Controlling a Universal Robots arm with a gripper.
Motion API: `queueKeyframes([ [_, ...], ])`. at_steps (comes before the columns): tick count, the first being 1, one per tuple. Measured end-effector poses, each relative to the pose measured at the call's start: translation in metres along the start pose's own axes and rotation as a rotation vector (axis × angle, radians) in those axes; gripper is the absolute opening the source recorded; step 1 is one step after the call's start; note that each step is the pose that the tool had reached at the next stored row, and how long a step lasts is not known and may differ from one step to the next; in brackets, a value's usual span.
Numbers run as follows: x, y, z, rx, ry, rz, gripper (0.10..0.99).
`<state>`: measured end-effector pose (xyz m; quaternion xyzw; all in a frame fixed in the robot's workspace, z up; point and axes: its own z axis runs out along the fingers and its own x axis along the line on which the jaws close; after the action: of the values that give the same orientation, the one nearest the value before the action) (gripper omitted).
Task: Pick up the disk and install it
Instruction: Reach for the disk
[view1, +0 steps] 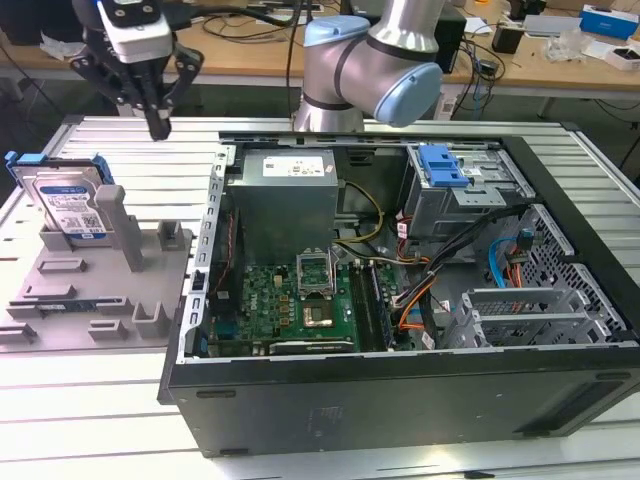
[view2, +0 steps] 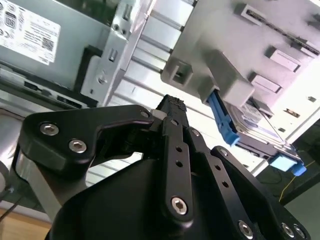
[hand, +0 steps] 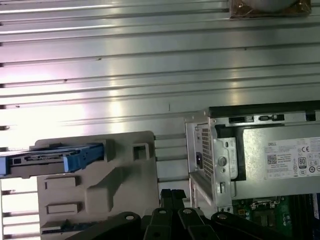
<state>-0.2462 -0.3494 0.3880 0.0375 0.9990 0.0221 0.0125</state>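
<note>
Black pincer (view1: 158, 124), fingers pressed together and apparently holding nothing, hangs high above the table, between the disk (view1: 70, 200) and the open computer case (view1: 400, 395). The disk stands on edge in a grey plastic holder (view1: 110, 290), probably so its blue frame can be gripped from above. Everything sits on a ribbed metal table (view1: 110, 410), with cluttered desks (view1: 520, 65) behind.

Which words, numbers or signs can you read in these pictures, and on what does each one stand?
No text can be quoted with certainty.
White-and-blue label on the disk: print too small to read.
White label on the power supply: rows of print and marks, too small to read reliably.
Green circuit board: tiny markings, unreadable.
</note>
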Motion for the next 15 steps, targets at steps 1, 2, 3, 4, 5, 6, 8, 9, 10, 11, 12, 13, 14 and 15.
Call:
queueKeyframes([
  [1, 0.0044, 0.0013, 0.0002, 0.000, 0.0000, 0.000, 0.106],
  [2, 0.0087, 0.0027, 0.0004, 0.000, 0.0000, 0.000, 0.106],
  [3, 0.0159, 0.0047, 0.0007, 0.000, 0.0000, 0.000, 0.106],
  [4, 0.0246, 0.0070, 0.0010, 0.000, 0.0000, 0.000, 0.106],
  [5, 0.0309, 0.0087, 0.0012, 0.000, 0.0000, 0.000, 0.106],
  [6, 0.0343, 0.0098, 0.0014, 0.000, 0.0000, 0.000, 0.106],
  [8, 0.0446, 0.0134, 0.0024, 0.000, 0.0000, 0.000, 0.106],
  [9, 0.0485, 0.0147, 0.0029, 0.000, 0.0000, 0.000, 0.106],
  [10, 0.0535, 0.0165, 0.0034, 0.000, 0.0001, 0.000, 0.106],
  [11, 0.0625, 0.0196, 0.0044, 0.000, 0.0000, 0.000, 0.106],
  [12, 0.0672, 0.0213, 0.0049, 0.000, -0.0001, 0.000, 0.106],
  [13, 0.0713, 0.0228, 0.0054, 0.000, 0.0000, 0.000, 0.106],
  [14, 0.0774, 0.0251, 0.0062, 0.000, 0.0000, 0.000, 0.106],
  [15, 0.0852, 0.0281, 0.0074, 0.000, 0.0000, 0.000, 0.106],
])
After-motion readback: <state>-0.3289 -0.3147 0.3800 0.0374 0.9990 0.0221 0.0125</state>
